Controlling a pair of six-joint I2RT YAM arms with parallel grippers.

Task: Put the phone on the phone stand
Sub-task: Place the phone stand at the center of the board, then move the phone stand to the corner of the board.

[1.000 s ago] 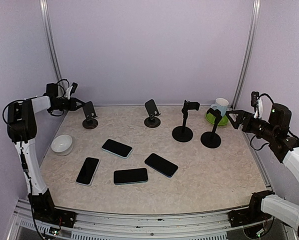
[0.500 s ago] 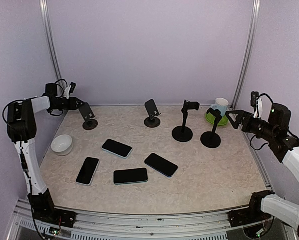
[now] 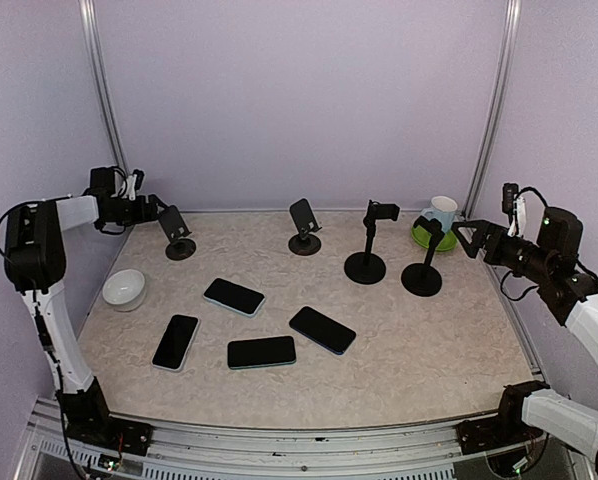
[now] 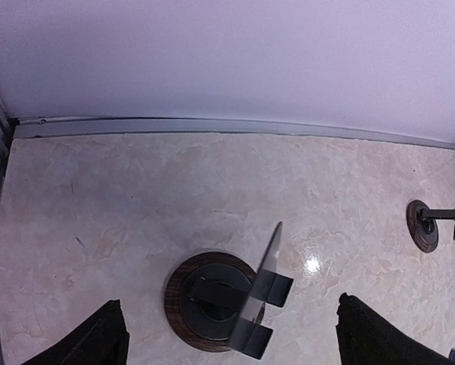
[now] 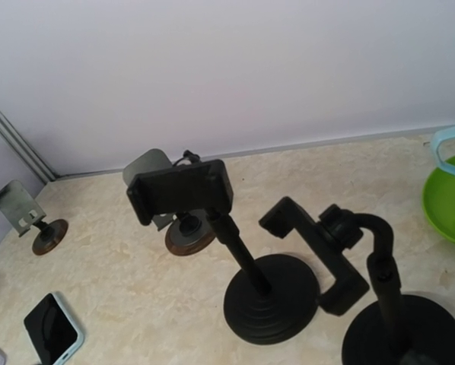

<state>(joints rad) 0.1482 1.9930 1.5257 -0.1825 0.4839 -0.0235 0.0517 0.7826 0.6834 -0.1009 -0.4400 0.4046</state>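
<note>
Phones, four of them, lie flat around the worktop's centre. A phone stand sits at the 10 o'clock corner between the left gripper's wide-spread jaws, clear of both fingers. The right gripper hovers at 2 o'clock beside a clamp stand; its jaws are fully open.
</note>
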